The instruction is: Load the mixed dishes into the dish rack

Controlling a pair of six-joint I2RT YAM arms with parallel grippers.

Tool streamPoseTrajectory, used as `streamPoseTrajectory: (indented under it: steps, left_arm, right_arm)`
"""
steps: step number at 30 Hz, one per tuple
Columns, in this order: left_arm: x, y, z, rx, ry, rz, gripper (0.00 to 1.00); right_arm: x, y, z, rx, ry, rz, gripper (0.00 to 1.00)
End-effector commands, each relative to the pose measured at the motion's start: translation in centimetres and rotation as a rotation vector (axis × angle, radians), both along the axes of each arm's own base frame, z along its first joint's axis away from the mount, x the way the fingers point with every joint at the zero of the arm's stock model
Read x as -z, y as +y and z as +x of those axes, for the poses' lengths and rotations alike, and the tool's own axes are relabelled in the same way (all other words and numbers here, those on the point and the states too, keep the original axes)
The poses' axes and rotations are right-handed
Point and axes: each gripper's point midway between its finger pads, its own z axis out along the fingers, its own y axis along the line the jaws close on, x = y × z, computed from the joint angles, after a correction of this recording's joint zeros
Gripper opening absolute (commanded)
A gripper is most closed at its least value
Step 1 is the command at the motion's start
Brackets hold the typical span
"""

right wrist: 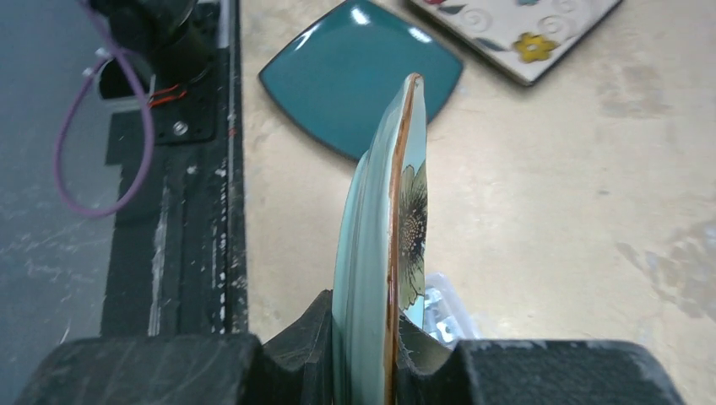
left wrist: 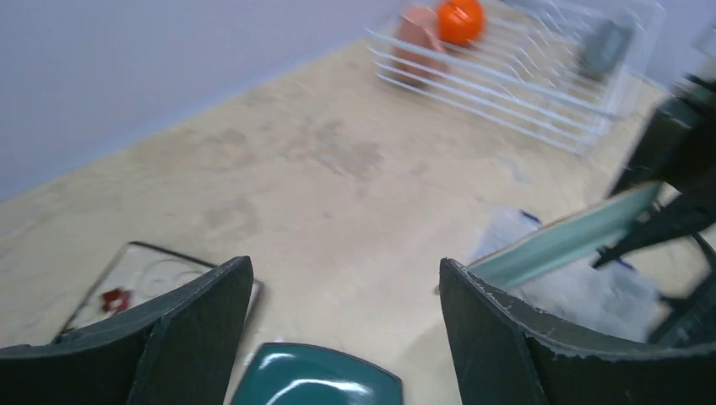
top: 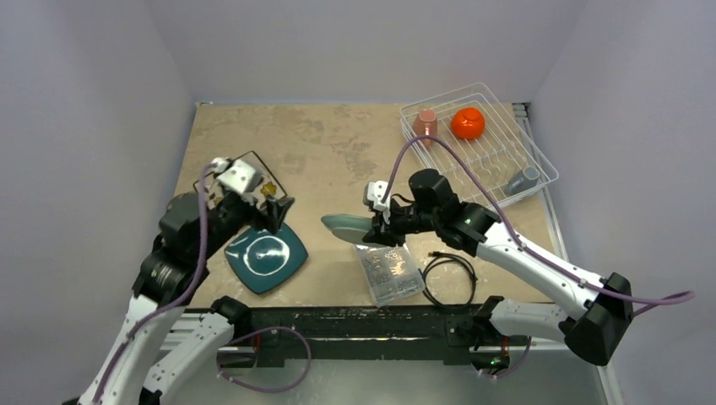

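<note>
The white wire dish rack (top: 540, 169) stands at the back right, holding the pink cup (top: 425, 123), the orange bowl (top: 467, 123) and the small grey mug (top: 522, 180). My right gripper (right wrist: 367, 337) is shut on the pale green flowered plate (right wrist: 380, 219), which it holds on edge above the table near the middle (top: 344, 228). My left gripper (left wrist: 346, 266) is open and empty, well above the dark teal square plate (top: 266, 256). The white floral square plate (top: 253, 169) lies behind it, partly hidden by the left wrist.
A clear plastic box of small parts (top: 388, 270) lies under the held plate's near side. A coiled black cable (top: 447, 274) lies beside it. A black rail (top: 338, 321) runs along the near edge. Grey walls close in on three sides.
</note>
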Motion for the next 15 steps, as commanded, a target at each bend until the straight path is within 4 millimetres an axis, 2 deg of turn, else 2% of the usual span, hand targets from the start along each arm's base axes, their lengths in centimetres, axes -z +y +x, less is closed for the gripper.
streamPoseTrajectory:
  steps: [1, 3, 5, 9, 11, 15]
  left_arm:
    - [-4.5, 10.8, 2.2, -0.627, -0.286, -0.135, 0.82]
    - [-4.6, 13.3, 1.6, -0.753, -0.307, -0.147, 0.82]
    - [-4.4, 14.3, 1.6, -0.810, -0.296, -0.135, 0.82]
    - [-3.9, 13.4, 2.3, -0.781, -0.245, -0.098, 0.79]
    - [-3.7, 12.8, 2.5, -0.754, -0.215, -0.087, 0.76]
    - [-3.5, 11.7, 2.6, -0.702, -0.195, -0.101, 0.75]
  right_arm:
    - [-9.5, -0.1, 3.4, 0.188, -0.225, 0.251, 0.00]
    - [-12.1, -1.1, 4.4, 0.276, -0.275, 0.319, 0.00]
    - [-14.5, -2.6, 5.7, 0.401, -0.313, 0.382, 0.00]
    - [-17.6, -6.7, 8.1, 0.625, -0.386, 0.429, 0.00]
    - [-18.2, -9.2, 9.2, 0.729, -0.413, 0.427, 0.00]
    - [-18.7, -15.7, 11.5, 0.976, -0.475, 0.386, 0.00]
